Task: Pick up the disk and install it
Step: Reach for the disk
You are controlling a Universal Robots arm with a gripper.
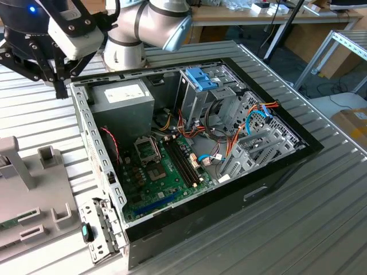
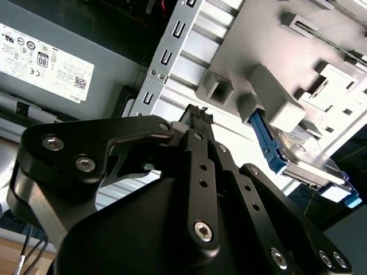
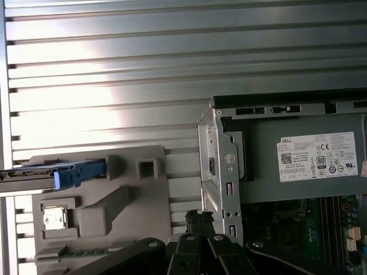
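The disk [image 2: 307,156], grey metal with a light-blue rail, stands on edge in the grey plastic fixture [image 2: 269,57]. In the first wrist view the disk [image 3: 34,175] appears edge-on at one end of the fixture [image 3: 137,195]. My gripper [image 1: 58,86] hangs over the ribbed table between the fixture [image 1: 34,195] and the rear corner of the open computer case [image 1: 92,149]. It is apart from the disk. In both wrist views the gripper [image 2: 198,113] [image 3: 198,216] has its fingertips together with nothing between them.
The grey power supply [image 1: 123,100] with a white label sits in the case's rear corner, just beside the gripper. A metal drive cage with a blue latch [image 1: 202,80] rises at the case's far side above the motherboard [image 1: 160,166] and cables. Benches and a metal frame stand behind.
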